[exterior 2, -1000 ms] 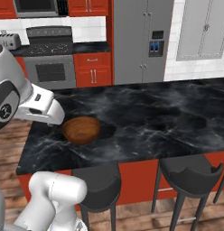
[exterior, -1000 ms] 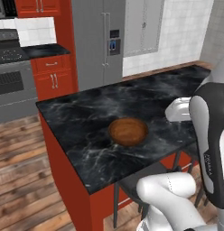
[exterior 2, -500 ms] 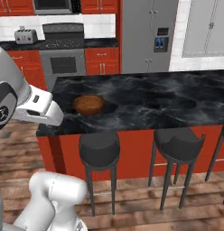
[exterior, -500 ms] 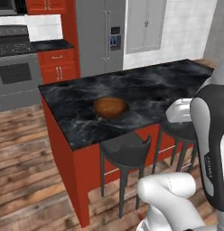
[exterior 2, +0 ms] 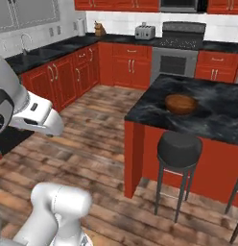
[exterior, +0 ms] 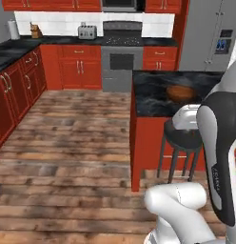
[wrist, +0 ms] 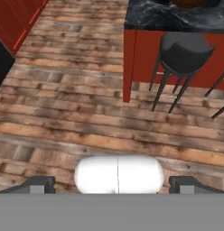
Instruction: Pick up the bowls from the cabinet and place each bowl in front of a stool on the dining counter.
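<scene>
Wood bowl (exterior 2: 181,104) sits on the counter (exterior 2: 221,122) at 12 o'clock from the nearest stool (exterior 2: 179,148) | probably light, stiff, glossy so kinda slick, best pinched at the rim | count: one bowl, one full stool plus legs of another | gripper (wrist: 118,185) fingers spread wide, holding nothing

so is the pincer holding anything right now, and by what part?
Nothing held. The pincer is open over bare floor; one bowl sits on the dining counter in front of a stool.
</scene>
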